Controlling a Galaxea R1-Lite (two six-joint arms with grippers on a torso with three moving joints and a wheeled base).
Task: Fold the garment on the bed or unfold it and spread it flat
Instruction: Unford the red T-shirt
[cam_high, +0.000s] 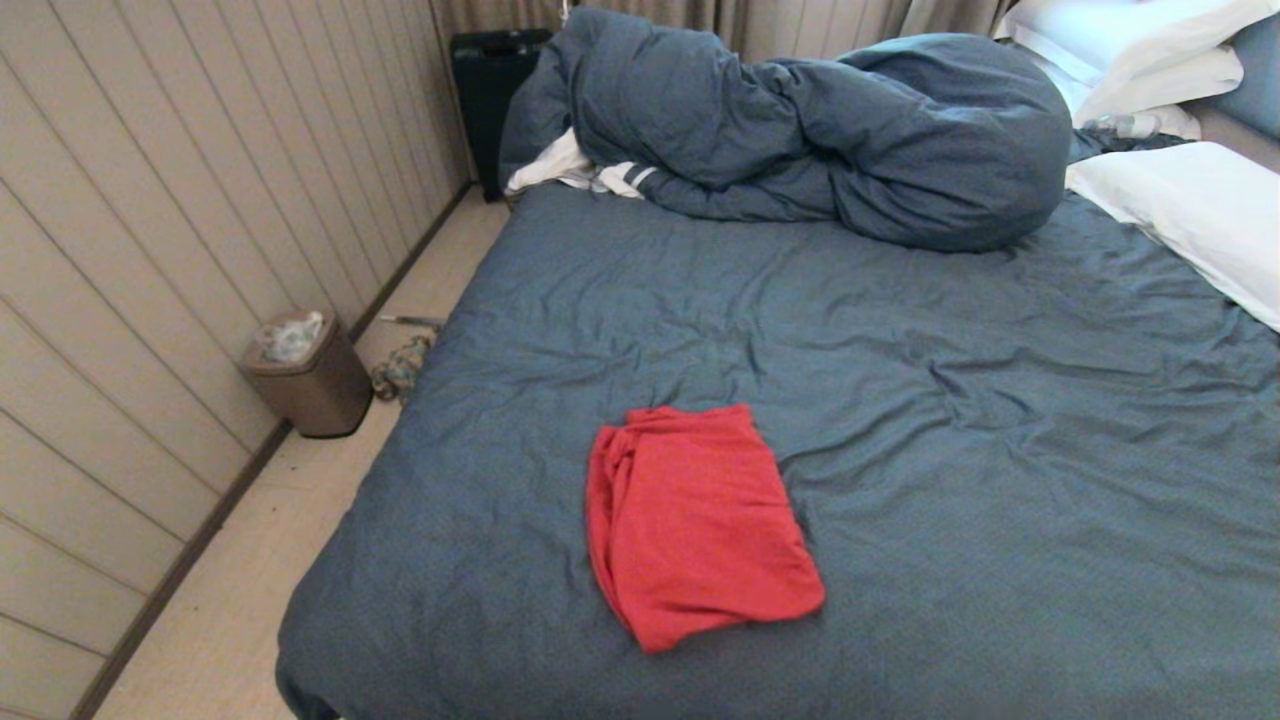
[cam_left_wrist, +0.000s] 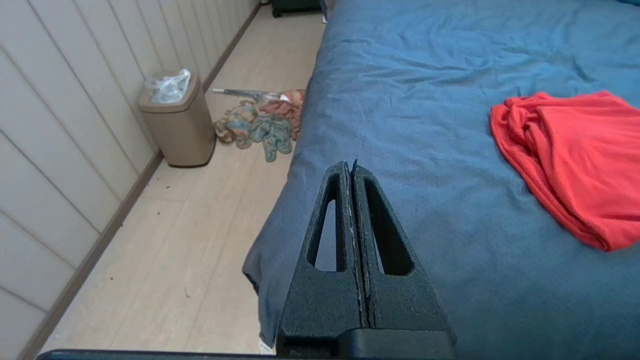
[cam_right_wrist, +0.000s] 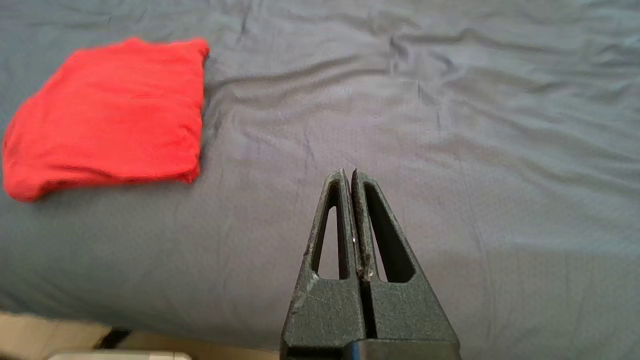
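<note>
The garment (cam_high: 695, 525) is a red T-shirt folded into a rough rectangle near the front middle of the bed (cam_high: 900, 400), with bunched folds along its left side. It also shows in the left wrist view as the garment (cam_left_wrist: 575, 155) and in the right wrist view as the garment (cam_right_wrist: 110, 115). My left gripper (cam_left_wrist: 351, 167) hangs shut and empty over the bed's front left corner, apart from the shirt. My right gripper (cam_right_wrist: 349, 175) is shut and empty above bare sheet to the shirt's right. Neither arm shows in the head view.
A bunched blue-grey duvet (cam_high: 820, 130) lies at the far side, with white striped cloth (cam_high: 580, 170) beside it and white pillows (cam_high: 1190, 210) at the right. On the floor to the left stand a brown bin (cam_high: 305, 375) and a heap of cloth (cam_left_wrist: 260, 127). A panelled wall runs along the left.
</note>
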